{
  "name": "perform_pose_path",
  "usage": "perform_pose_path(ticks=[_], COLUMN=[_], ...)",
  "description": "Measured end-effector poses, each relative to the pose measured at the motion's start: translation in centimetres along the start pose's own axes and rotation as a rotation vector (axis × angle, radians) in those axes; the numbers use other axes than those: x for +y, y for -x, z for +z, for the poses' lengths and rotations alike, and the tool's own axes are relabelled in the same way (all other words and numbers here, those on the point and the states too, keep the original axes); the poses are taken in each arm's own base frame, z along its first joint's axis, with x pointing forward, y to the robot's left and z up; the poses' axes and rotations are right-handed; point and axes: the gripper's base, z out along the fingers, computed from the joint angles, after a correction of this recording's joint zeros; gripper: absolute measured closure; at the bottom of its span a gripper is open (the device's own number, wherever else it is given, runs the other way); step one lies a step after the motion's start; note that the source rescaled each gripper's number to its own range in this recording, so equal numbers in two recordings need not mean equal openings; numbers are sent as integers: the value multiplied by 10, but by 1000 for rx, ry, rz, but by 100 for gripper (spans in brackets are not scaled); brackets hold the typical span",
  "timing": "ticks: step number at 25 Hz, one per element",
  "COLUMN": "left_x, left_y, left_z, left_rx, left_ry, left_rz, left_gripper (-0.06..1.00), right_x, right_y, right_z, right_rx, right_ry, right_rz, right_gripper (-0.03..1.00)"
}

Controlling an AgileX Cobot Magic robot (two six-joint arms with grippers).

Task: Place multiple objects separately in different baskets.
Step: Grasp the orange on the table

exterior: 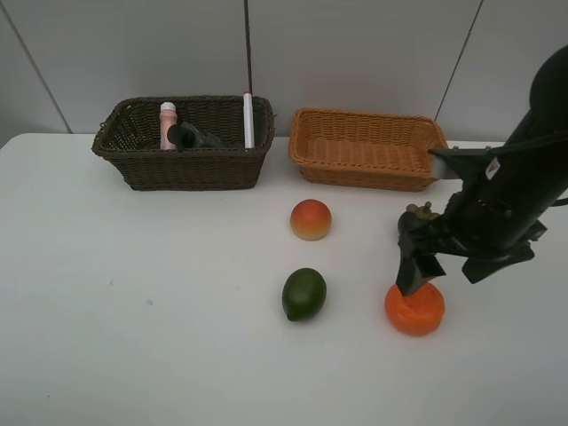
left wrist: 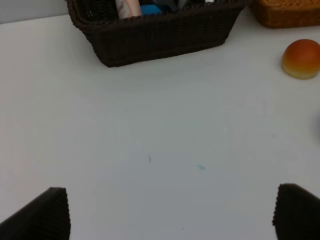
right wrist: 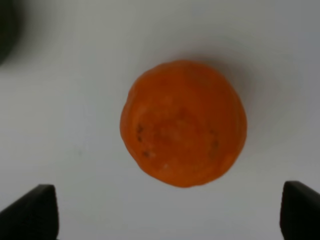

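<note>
orange [exterior: 414, 311]: sitting on the tabletop [exterior: 133, 311] toward the front-right corner, nearest of the loose fruit to the front edge; round, so offering no long axis to line up with.
right gripper [exterior: 417, 277]: hanging directly over the orange, pointing down at it; jaws standing wide apart, clamping nothing.
relation that matters: orange [right wrist: 183, 122] lying centred ahead of the right gripper [right wrist: 167, 215], between the lines of the two tips and clear of both in the wrist view; contact at its top not possible to tell from the high view.
nearer arm: clearly the right one.
left gripper [left wrist: 170, 215]: jaws spread wide, holding nothing; facing bare tabletop on the left side, well apart from the orange.
green fruit [exterior: 304, 294]: lying near the middle of the tabletop, beside the orange on its left, long axis running roughly front to back.
red-yellow fruit [exterior: 311, 219]: resting behind the green fruit, short of the baskets.
tan basket [exterior: 368, 164]: standing at the back edge, right of middle, behind the orange; showing nothing inside.
dark basket [exterior: 182, 164]: standing at the back edge, left of middle; holding a pink bottle [exterior: 168, 124], a pump bottle [exterior: 191, 136] and a marker [exterior: 248, 120] propped upright.
next move, as judged: lowering straight down and closing around the orange's widest part.
</note>
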Motion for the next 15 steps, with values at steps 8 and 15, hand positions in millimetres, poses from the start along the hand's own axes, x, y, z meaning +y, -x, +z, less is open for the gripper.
perform_pose_path(ticks=[8, 15], left_x=[0, 0], left_y=[0, 0], left_z=[0, 0], left_rx=[0, 0], left_ry=[0, 0], left_rz=[0, 0], left_gripper=[-6, -6], right_x=[0, -1], right_y=[15, 21], right_z=[32, 46], right_rx=[19, 14], right_ry=[-15, -19], right_rz=[-5, -1], right_gripper=[3, 3])
